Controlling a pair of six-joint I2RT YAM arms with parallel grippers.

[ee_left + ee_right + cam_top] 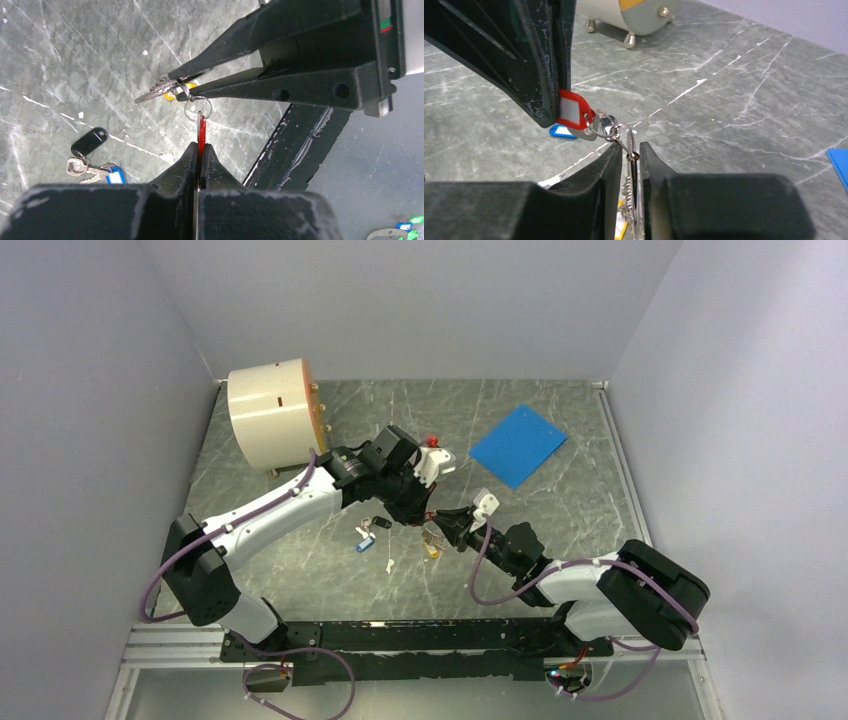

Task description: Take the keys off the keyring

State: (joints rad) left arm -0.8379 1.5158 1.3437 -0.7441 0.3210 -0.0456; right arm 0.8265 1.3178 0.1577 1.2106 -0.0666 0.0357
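Note:
My left gripper (pixel 201 146) is shut on the red key tag (pixel 201 131), which hangs from a small metal loop (pixel 198 108). The loop links to the silvery keyring (pixel 156 91). My right gripper (pixel 172 84) is closing on that keyring. An orange-yellow tag (pixel 172 96) peeks out behind its tips. In the right wrist view the keyring (pixel 634 167) stands edge-on between my right gripper's (pixel 629 149) fingers. The red tag (pixel 572 111) sits at the tip of the left gripper (pixel 551 117). From above, both grippers (pixel 415 512) (pixel 442 523) meet above the table's middle, the orange-yellow tag (pixel 432 552) dangling below.
Loose keys with a black tag (pixel 90 142) and a blue tag (pixel 115 175) lie on the table to the left of the grippers. A cream cylinder (pixel 270 415) stands at the back left. A blue sheet (pixel 518 445) lies at the back right.

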